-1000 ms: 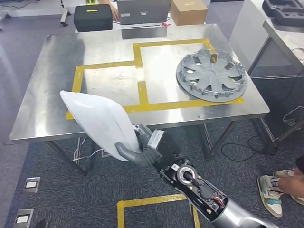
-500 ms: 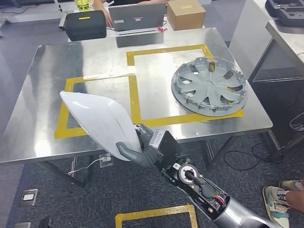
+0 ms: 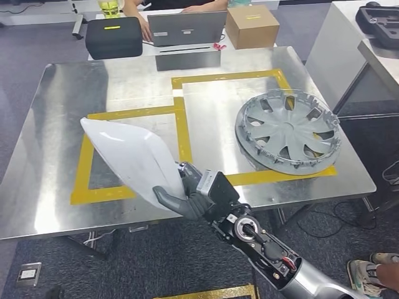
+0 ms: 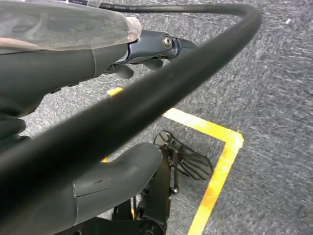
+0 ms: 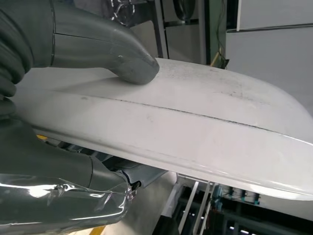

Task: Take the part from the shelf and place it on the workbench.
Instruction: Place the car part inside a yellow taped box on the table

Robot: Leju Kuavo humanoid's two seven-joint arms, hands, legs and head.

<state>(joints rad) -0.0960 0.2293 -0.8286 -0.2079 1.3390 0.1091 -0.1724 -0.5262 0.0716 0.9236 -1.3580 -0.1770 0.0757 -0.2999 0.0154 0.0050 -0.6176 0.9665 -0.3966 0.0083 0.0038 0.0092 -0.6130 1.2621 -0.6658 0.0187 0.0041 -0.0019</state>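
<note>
- While gripped at its near end by the right hand (image 3: 181, 194), the white curved plastic part (image 3: 129, 156) is held above the steel workbench (image 3: 52, 180).
- Whether the left hand (image 4: 66, 54) is open cannot be told.

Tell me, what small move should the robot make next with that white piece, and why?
Probably carry it forward and lower it. The right hand grips the white part at the workbench's near edge, above the left yellow-taped rectangle; the wheel cover takes up the right part of the other.

A workshop or robotics test lab: a steel workbench (image 3: 56, 187) marked with yellow tape rectangles (image 3: 181, 121) stands on grey carpet, a car hubcap (image 3: 288, 129) on it (right side); behind the bench, a laptop (image 3: 186, 28), cardboard box (image 3: 252, 26) and black case (image 3: 114, 37)
</note>
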